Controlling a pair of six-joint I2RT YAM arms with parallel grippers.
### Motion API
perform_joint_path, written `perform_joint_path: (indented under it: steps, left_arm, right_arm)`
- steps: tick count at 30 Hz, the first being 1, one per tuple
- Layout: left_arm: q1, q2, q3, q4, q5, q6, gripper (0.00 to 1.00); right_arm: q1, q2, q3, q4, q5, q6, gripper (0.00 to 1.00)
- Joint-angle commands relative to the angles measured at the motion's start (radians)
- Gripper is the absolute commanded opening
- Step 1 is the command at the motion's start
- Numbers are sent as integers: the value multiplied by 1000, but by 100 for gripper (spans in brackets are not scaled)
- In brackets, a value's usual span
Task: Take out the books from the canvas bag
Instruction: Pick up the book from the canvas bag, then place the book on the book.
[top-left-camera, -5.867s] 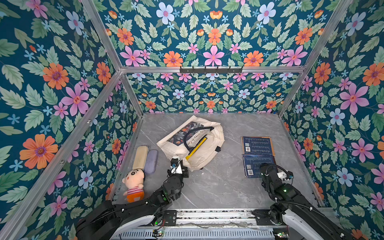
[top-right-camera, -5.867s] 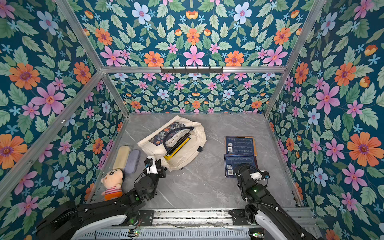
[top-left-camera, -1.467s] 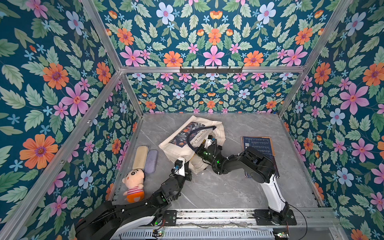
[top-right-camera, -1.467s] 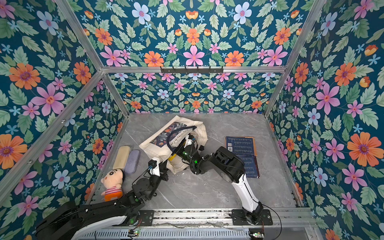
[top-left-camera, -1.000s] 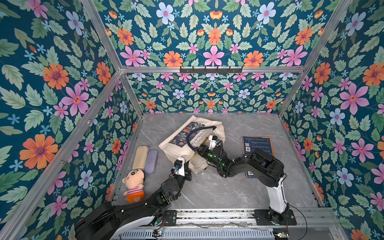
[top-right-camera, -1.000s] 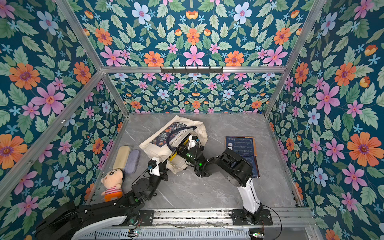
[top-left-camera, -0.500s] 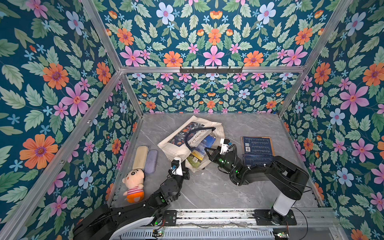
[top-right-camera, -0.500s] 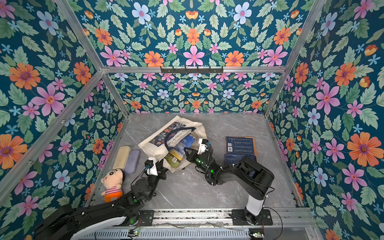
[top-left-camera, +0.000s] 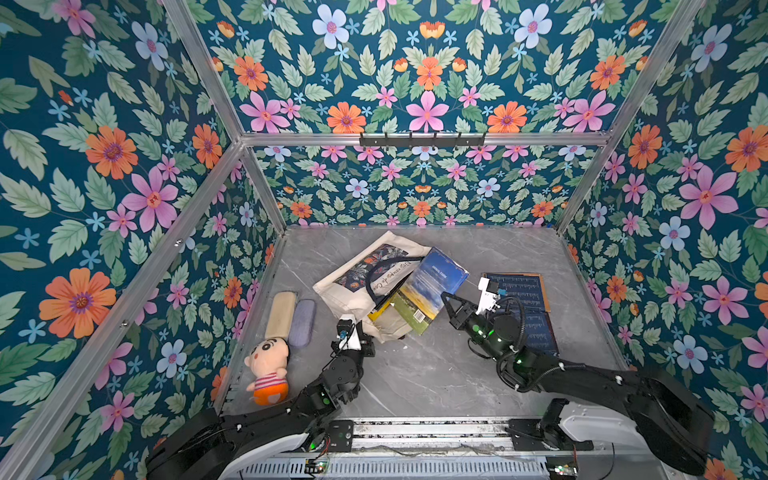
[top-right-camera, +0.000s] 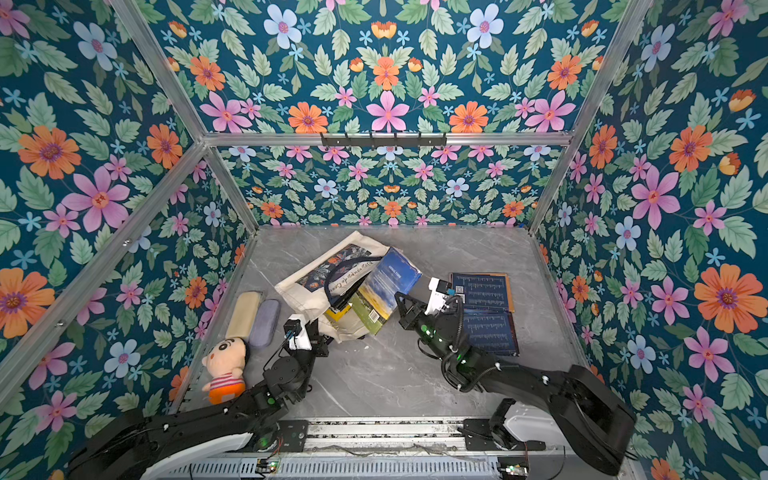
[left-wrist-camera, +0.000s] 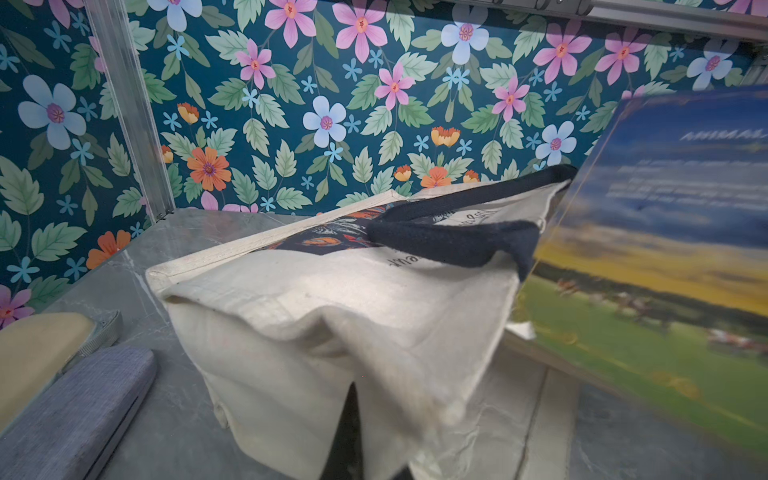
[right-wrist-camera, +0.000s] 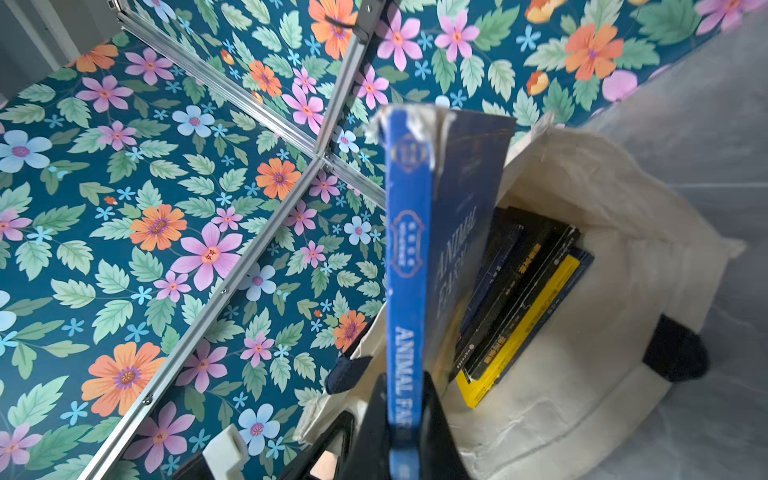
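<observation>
The cream canvas bag (top-left-camera: 353, 291) (top-right-camera: 307, 291) lies mid-table with its mouth toward the front right. My right gripper (top-left-camera: 446, 300) (top-right-camera: 400, 300) is shut on the spine of a blue landscape-cover book (top-left-camera: 432, 286) (top-right-camera: 384, 291), held tilted, its lower part still at the bag's mouth. The right wrist view shows the jaws (right-wrist-camera: 405, 419) clamping that spine (right-wrist-camera: 405, 270), with more books (right-wrist-camera: 519, 299) stacked inside the bag (right-wrist-camera: 602, 332). My left gripper (top-left-camera: 366, 343) (top-right-camera: 322, 343) is shut on the bag's near edge (left-wrist-camera: 332, 316). Two dark blue books (top-left-camera: 519, 291) (top-left-camera: 536, 332) lie flat at the right.
A plush doll (top-left-camera: 268, 370) lies at the front left beside the wall. Behind it are a beige case (top-left-camera: 281, 313) and a grey-purple case (top-left-camera: 302, 322). A hook rail (top-left-camera: 422, 139) hangs on the back wall. Flowered walls close in three sides.
My right gripper has drawn the blue book up and rightward out of the bag's mouth. The bag's opening has stayed in about the same place. The left gripper has kept its hold on the bag.
</observation>
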Motion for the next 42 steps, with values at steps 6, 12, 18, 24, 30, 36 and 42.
perform_joint_path:
  steps: [6, 12, 18, 24, 30, 36, 42]
  left_arm:
    - [2, 20, 18, -15, -49, -20, 0]
    - [2, 18, 11, 1, -28, -20, 0]
    - [2, 20, 12, 3, -11, -18, 0]
    - [2, 33, 19, -1, 0, -19, 0]
    - [2, 35, 21, -8, 8, -22, 0]
    - [2, 40, 24, -10, 9, -21, 0]
    - [2, 44, 27, -10, 10, -19, 0]
  right_arm:
    - [-11, -354, -35, -419, 290, -81, 0]
    - [-156, -454, -67, -533, 267, -25, 0]
    - [-356, -474, -80, -531, 153, 13, 0]
    - [-515, -382, -59, -465, 73, 71, 0]
    - [-595, -252, -44, -328, 50, 103, 0]
    - [-626, -152, -16, -234, 79, 77, 0]
    - [-675, -42, -37, -135, 76, 126, 0]
